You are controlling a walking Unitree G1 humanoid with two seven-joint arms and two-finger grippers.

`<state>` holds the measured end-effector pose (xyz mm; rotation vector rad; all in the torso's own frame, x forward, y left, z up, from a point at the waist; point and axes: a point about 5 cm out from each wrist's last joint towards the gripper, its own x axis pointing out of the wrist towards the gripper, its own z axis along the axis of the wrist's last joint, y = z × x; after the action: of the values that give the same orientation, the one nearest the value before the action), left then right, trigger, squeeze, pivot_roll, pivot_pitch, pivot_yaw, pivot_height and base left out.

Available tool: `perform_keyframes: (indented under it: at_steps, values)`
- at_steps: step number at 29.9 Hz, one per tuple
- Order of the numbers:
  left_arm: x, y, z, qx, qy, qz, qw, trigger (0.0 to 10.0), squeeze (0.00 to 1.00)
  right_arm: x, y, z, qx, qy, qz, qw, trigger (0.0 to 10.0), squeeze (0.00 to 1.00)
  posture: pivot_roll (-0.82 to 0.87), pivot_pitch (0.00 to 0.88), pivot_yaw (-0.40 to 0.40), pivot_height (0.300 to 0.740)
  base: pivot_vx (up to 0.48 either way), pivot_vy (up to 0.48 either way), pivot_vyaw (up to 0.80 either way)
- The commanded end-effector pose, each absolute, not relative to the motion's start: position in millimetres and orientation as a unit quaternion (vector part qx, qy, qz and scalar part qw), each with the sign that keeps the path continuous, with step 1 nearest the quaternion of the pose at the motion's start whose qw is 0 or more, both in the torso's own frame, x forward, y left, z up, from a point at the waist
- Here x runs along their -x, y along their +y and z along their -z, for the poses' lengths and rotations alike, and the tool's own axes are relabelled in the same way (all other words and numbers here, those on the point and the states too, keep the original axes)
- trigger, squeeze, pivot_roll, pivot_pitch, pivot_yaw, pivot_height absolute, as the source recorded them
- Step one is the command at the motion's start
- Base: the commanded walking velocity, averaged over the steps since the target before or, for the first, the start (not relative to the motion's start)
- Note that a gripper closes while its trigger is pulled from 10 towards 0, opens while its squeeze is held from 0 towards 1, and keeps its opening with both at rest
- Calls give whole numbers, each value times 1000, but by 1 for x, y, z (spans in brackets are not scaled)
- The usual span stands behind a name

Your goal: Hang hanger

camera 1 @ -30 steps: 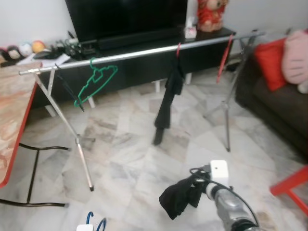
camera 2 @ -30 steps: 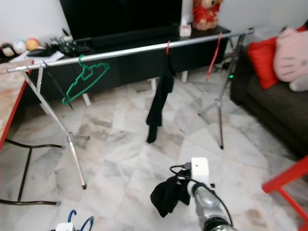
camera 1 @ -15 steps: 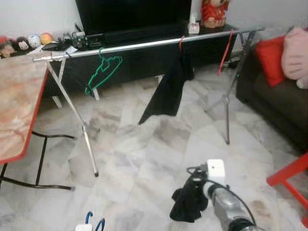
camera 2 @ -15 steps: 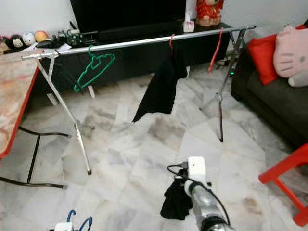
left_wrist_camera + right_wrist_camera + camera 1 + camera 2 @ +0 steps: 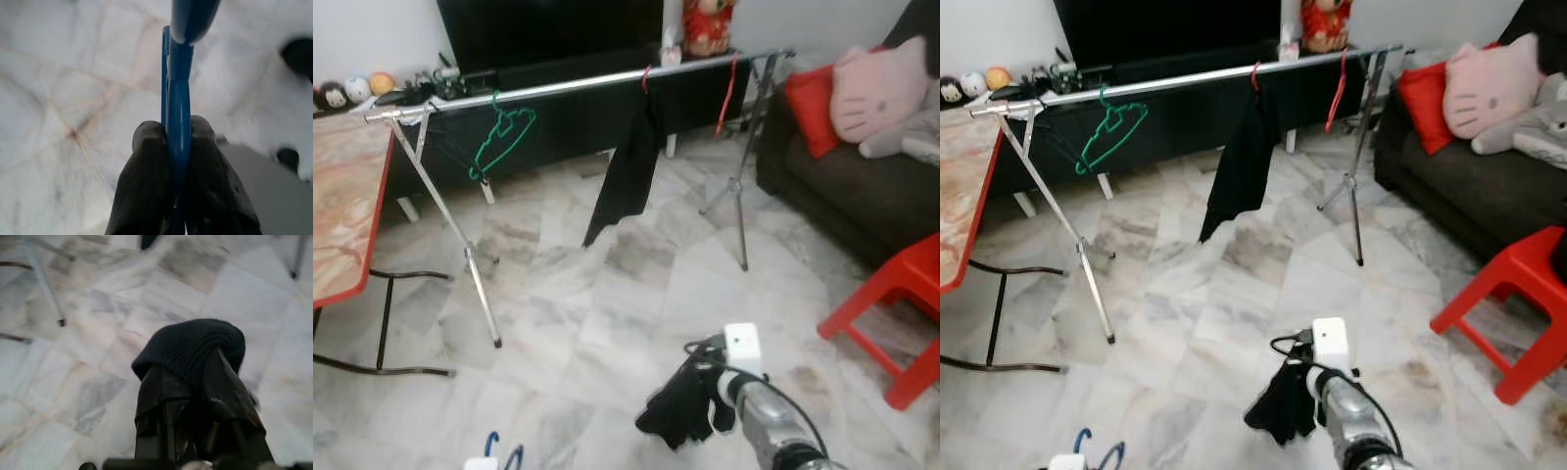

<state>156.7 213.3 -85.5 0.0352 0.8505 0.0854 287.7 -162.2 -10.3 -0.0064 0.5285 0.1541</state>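
Left gripper (image 5: 178,142) is clamped on the blue hanger (image 5: 177,98), fingers pinching its thin frame edge-on, presumably so the hook stays free for the rail; it rides low at the robot's left, hook just visible above the floor. Right gripper (image 5: 195,377) is closed on a dark knitted garment (image 5: 193,345), bunched over the fingers, held low ahead. The drying rail (image 5: 578,86) stands well apart, already carrying a green hanger (image 5: 501,132), a black garment (image 5: 625,166) and a red hanger (image 5: 726,93). Judgement: approach phase, hanging not yet done.
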Motion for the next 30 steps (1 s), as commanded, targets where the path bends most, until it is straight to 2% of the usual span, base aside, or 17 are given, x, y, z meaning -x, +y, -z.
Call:
perform_keyframes:
  at_steps: [1, 9, 12, 14, 19, 21, 28, 30]
  values:
    - [-166, 216, 79, -22, 390, -30, 920, 10000, 0, -301, -161, -3, 13, 235, -88, 968, 10000, 0, -121, 0, 47, 740, 0, 0, 0]
    - [-207, 215, 49, -44, 293, 40, 954, 10000, 0, -318, -159, -22, 47, 222, -129, 965, 10000, 0, -120, 0, 50, 740, 0, 0, 0]
    - [-227, 207, 29, -71, 251, 104, 960, 10000, 0, -332, -148, -42, 95, 179, -202, 958, 10000, 0, -120, 0, 51, 740, 0, 0, 0]
    - [-231, 204, 25, -89, 243, 127, 957, 10000, 0, -336, -146, -47, 102, 172, -219, 955, 10000, 0, -124, 0, 53, 740, 0, 0, 0]
    - [-237, 195, 8, -121, 233, 226, 938, 10000, 0, -345, -144, -60, 136, 165, -248, 945, 10000, 0, -126, 0, 51, 740, 0, 0, 0]
    - [-234, 191, 0, -147, 258, 316, 901, 10000, 0, -348, -145, -65, 172, 168, -266, 934, 10000, 0, -123, 0, 45, 740, 0, 0, 0]
    - [-233, 191, -17, -171, 277, 379, 866, 10000, 0, -349, -149, -64, 187, 182, -255, 931, 10000, 0, -121, 0, 45, 740, 0, 0, 0]
    - [-233, 191, -19, -171, 279, 383, 864, 10000, 0, -349, -149, -64, 188, 183, -255, 931, 10000, 0, -121, 0, 45, 740, 0, 0, 0]
